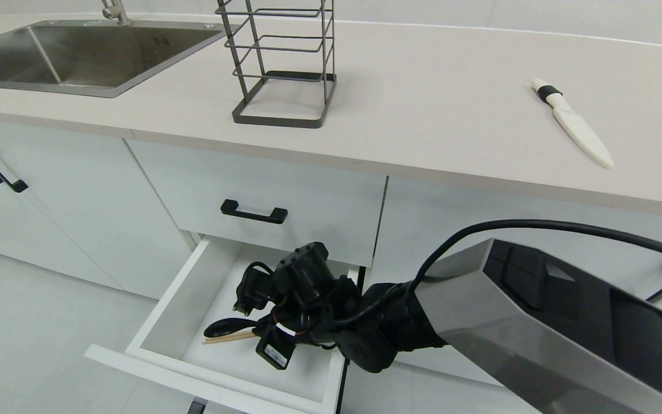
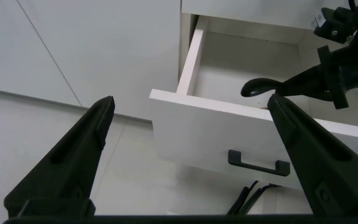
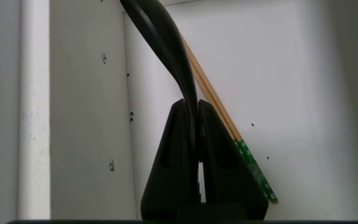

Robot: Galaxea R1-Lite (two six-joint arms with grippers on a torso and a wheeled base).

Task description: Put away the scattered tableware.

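Right claw (image 3: 192,115): gripping the black spoon (image 1: 222,328) by its slim handle, jaws closed on it, low inside the open drawer (image 1: 161,299).
Left claw (image 2: 191,102): hanging spread wide and empty, outside the drawer front.
Countertop (image 1: 423,103): carrying 1 wire rack (image 1: 276,121) and 1 white knife (image 1: 575,123), well apart.
Knife handling: looking light, stiff and smooth, so possibly slipping; taking it across the narrower end by the black band is seeming safest.
Spoon handling: looking light, rigid and slick; the thin handle is giving little purchase.
Chopsticks (image 1: 227,340): 2 lying on the drawer floor just beside the spoon.
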